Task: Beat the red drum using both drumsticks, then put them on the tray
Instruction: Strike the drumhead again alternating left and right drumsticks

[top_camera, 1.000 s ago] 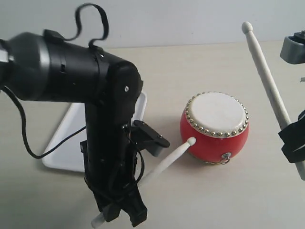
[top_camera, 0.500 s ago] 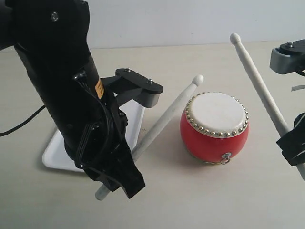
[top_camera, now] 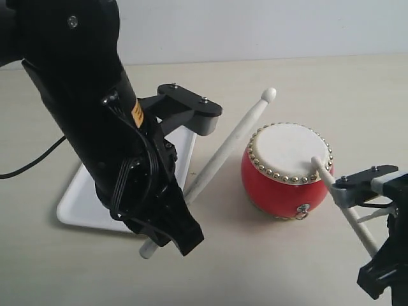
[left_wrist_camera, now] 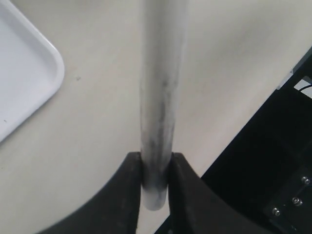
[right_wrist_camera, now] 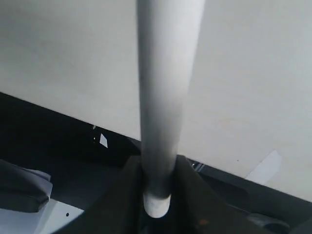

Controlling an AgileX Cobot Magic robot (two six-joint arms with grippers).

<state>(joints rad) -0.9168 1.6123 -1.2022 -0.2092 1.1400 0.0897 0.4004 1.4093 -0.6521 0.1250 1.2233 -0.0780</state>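
The red drum (top_camera: 287, 182) stands right of centre on the table, cream skin up. My left gripper (top_camera: 167, 234) is shut on the butt end of one drumstick (top_camera: 223, 150). That stick slants up, and its tip hangs above and just left of the drum. The left wrist view shows the same stick (left_wrist_camera: 158, 97) pinched between the jaws of the left gripper (left_wrist_camera: 156, 180). My right gripper (top_camera: 381, 271), low at the right edge, is shut on the second drumstick (top_camera: 344, 207), whose tip rests on the drum skin's right side. This stick (right_wrist_camera: 165, 87) runs out from the right gripper (right_wrist_camera: 157, 190).
The white tray (top_camera: 80, 201) lies flat to the left, mostly hidden behind my left arm; one corner of the tray (left_wrist_camera: 24, 83) shows in the left wrist view. A black cable trails off the table's left side.
The right drumstick has swung down from upright until its tip lands on the drum skin. The left arm lifted its stick from low beside the drum to raised, tip above the rim.
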